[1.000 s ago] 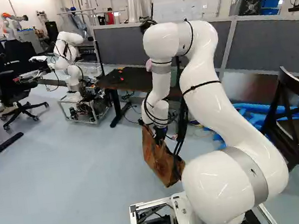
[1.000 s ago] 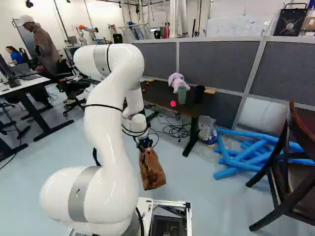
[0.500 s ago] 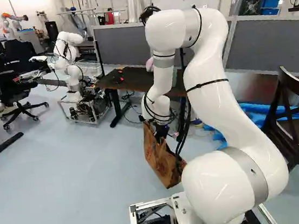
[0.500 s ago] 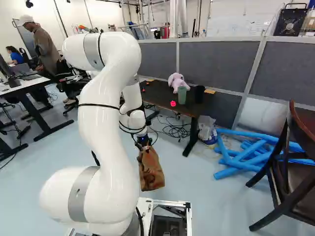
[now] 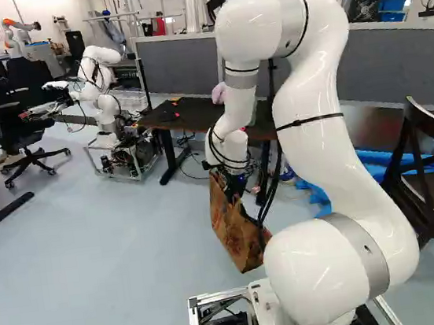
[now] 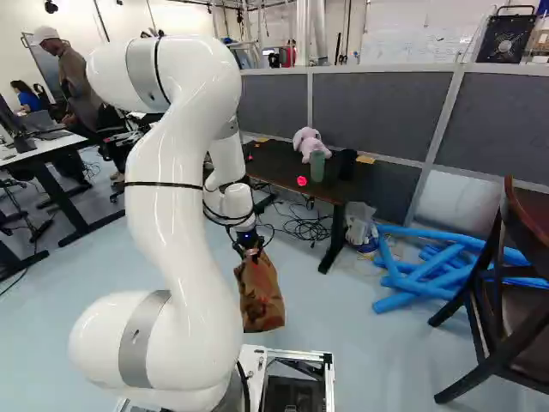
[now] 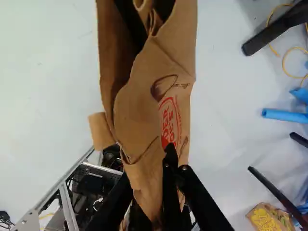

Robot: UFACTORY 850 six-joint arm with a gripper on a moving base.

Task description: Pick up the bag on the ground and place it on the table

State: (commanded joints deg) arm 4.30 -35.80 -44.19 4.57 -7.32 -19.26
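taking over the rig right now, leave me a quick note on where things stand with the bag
Gripper: the gripper is shut on the brown paper bag, pinching it near its upper part.
Bag: short of the dark table, well below its top; I can't tell whether its bottom clears the floor.
Done: bag gripped.
Left: raise it, carry it over and set it down. The plush toy and green cup stand on the table, so probably place it away from them.

Bright, diffuse light throughout. Far wall (image 6: 129,19) nearly white. Floor (image 5: 94,257) pale, faint sheen. Soft highlights on the arm's (image 5: 314,146) glossy white shell, gentle grey shading on its curves. Deep shadow inside the bag (image 7: 163,62).
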